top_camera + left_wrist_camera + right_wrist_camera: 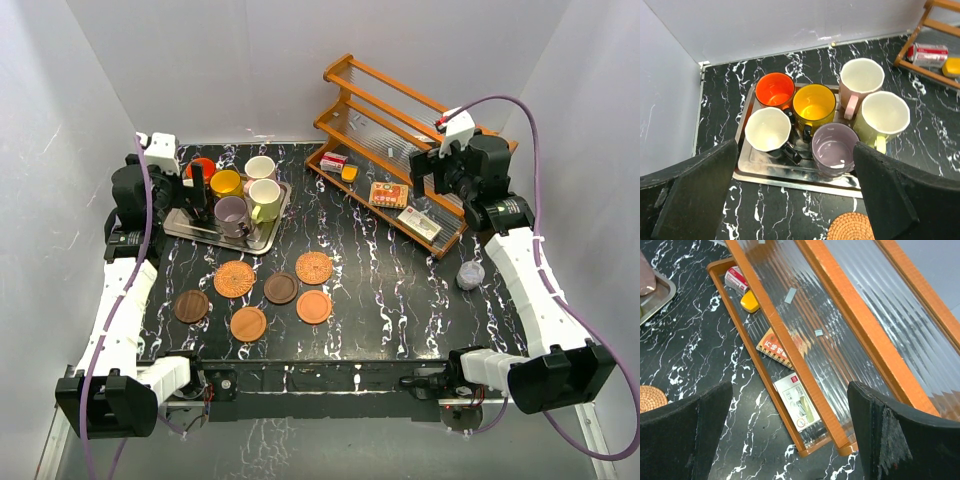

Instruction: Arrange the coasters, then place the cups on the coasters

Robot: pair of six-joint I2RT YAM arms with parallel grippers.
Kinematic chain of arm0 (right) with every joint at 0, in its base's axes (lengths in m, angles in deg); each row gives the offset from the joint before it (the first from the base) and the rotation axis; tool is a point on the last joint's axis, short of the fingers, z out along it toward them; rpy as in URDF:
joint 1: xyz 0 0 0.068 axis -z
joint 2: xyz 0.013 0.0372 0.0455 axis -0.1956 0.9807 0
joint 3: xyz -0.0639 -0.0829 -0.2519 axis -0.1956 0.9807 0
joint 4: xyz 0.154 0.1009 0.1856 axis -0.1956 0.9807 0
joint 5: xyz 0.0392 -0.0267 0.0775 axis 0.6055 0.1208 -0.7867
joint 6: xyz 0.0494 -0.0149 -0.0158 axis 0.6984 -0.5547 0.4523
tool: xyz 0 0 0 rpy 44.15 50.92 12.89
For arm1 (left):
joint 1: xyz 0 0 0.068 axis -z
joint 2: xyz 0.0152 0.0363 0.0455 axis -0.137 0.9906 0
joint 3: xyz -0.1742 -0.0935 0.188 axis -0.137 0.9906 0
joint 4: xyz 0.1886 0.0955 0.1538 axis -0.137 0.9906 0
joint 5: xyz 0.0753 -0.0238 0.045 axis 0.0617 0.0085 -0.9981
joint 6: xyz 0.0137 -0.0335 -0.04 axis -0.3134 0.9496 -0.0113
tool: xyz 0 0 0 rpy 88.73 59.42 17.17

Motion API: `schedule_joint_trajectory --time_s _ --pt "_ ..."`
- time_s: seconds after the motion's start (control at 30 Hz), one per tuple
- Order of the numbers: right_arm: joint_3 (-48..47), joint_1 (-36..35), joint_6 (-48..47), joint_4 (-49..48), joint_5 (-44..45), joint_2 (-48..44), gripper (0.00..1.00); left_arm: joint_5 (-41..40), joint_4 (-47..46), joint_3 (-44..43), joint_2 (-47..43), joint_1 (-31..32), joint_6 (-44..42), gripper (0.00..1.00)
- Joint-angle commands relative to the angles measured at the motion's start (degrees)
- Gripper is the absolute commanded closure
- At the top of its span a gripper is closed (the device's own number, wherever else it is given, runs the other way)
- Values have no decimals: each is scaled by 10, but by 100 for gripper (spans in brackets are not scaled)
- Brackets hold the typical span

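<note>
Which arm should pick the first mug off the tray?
Left arm. Its jaws stand open right over the tray of mugs. The right arm has its jaws over the rack, far from the tray.

Top view: barely see white mug [202, 165] behind left claw [198, 196]. Left wrist: see only pt of woven coaster [850, 227], cut by btm edge.
</note>
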Motion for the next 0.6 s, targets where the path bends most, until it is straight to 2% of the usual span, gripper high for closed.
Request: schedule_joint_trajectory --time_s 0.0,0.27,0.57 --pt "-33 -23 -39 17 10 -1 2 49 52 -20 -8 -4 -54 1" --pt "-34 -55 -69 67 26 24 2 108 137 -11 -21 -4 -95 1" --pt "24 -61 -65 32 -25 -2 2 176 238 30 -34 -4 -185 1"
